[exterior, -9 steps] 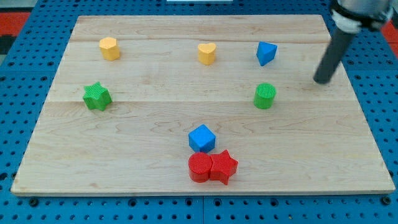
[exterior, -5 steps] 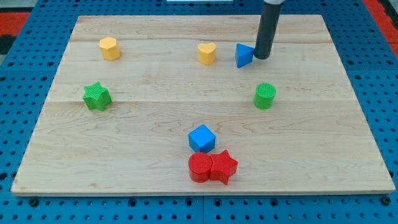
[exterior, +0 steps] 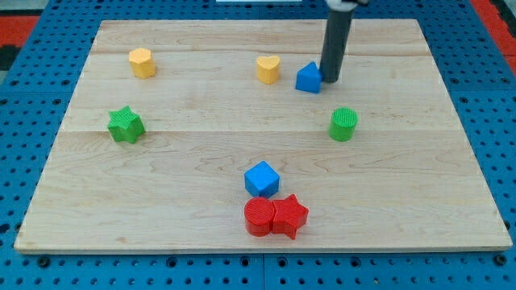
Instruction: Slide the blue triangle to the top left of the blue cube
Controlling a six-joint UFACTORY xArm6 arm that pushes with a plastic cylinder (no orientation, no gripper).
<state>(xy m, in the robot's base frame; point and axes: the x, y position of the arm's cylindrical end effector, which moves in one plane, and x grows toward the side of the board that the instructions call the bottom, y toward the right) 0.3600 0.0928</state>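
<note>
The blue triangle (exterior: pixel 308 79) lies on the wooden board near the view's top, right of centre. My tip (exterior: pixel 329 80) touches its right side. The blue cube (exterior: pixel 261 179) sits lower, near the view's bottom centre, well below and left of the triangle. The rod rises straight up out of the view's top.
A yellow heart-like block (exterior: pixel 268 69) lies just left of the triangle. A yellow block (exterior: pixel 141 62) is at the top left. A green star (exterior: pixel 126 125) is at the left, a green cylinder (exterior: pixel 343 124) at the right. A red cylinder (exterior: pixel 260 217) and red star (exterior: pixel 290 215) touch below the cube.
My tip swung in from the board's right edge to the triangle's right side and pushed it left and slightly down, toward the yellow heart. The other blocks have not moved.
</note>
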